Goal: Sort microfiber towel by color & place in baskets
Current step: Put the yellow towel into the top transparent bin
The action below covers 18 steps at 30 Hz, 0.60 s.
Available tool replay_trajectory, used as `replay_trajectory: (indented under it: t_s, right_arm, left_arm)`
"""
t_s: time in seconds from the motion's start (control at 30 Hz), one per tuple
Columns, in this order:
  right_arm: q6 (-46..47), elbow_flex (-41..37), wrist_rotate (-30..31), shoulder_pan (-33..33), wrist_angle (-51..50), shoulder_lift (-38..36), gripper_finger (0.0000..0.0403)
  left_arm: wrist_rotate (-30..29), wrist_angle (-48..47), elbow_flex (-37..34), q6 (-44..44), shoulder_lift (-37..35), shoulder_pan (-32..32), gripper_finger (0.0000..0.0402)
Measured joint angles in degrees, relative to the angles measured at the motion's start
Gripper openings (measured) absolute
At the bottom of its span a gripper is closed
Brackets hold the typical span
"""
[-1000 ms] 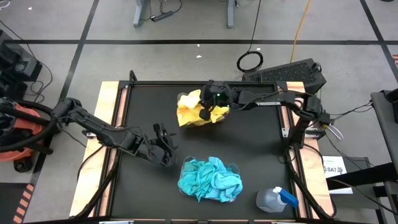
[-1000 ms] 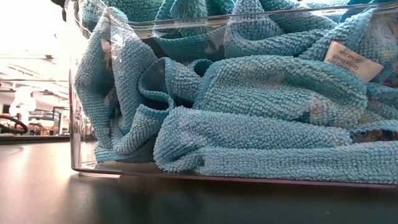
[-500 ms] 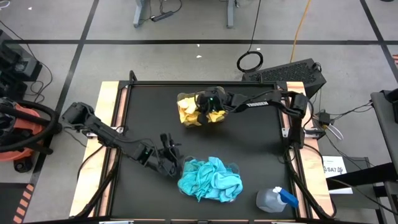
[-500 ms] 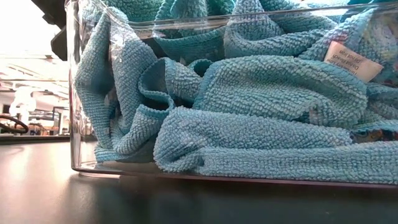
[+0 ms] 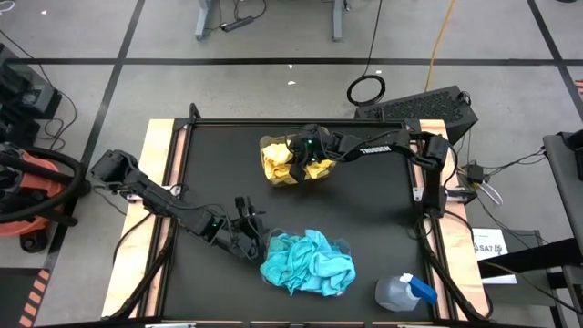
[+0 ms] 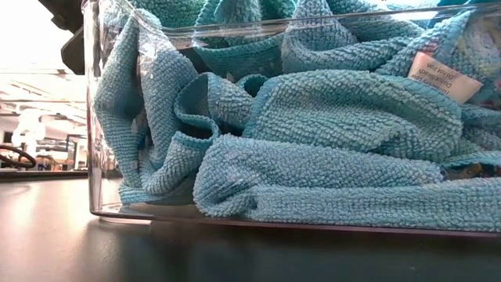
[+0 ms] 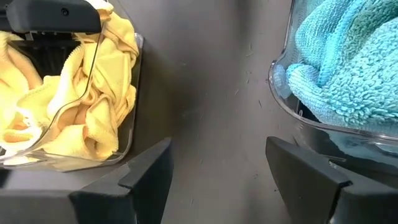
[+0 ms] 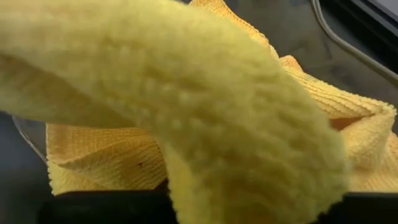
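Yellow microfiber towels (image 5: 273, 164) fill the far clear basket (image 5: 264, 146), and a yellow fold (image 8: 186, 93) covers the right wrist view. My right gripper (image 5: 305, 157) reaches down into that basket among the towels. Turquoise towels (image 5: 305, 262) are heaped in the near basket (image 5: 344, 244), pressing against its clear wall (image 6: 94, 117). My left gripper (image 5: 248, 235) is open, low over the table just left of the turquoise basket (image 7: 280, 93). It points toward the gap between the two baskets. My left gripper stands with one finger (image 7: 305, 171) right by the turquoise basket's left wall (image 7: 277, 87). I cannot tell whether it touches the wall.
A clear spray bottle with a blue trigger (image 5: 405, 292) lies near the table's near right corner. Bare black table top (image 5: 219, 164) lies between the two baskets and to the left of them.
My left gripper has moved toward the near edge and right, up to the turquoise basket's left side. My right gripper has gone down into the yellow basket. The yellow towels that stood over the rim are now pushed down inside it.
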Motion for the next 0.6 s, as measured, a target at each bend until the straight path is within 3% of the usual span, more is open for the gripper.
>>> replay_trajectory:
  t_s: [0.23, 0.6]
  right_arm:
    - [0.00, -0.32, 0.23, 0.27, -1.04, -2.74, 0.0091]
    - [-2.65, -0.36, 0.57, 1.61, -8.58, -16.19, 0.0208]
  left_arm:
    - [0.00, -1.18, 0.00, 0.00, -0.42, 0.00, 0.0261]
    - [-0.64, -5.19, 0.00, 0.07, -5.43, 0.00, 0.0261]
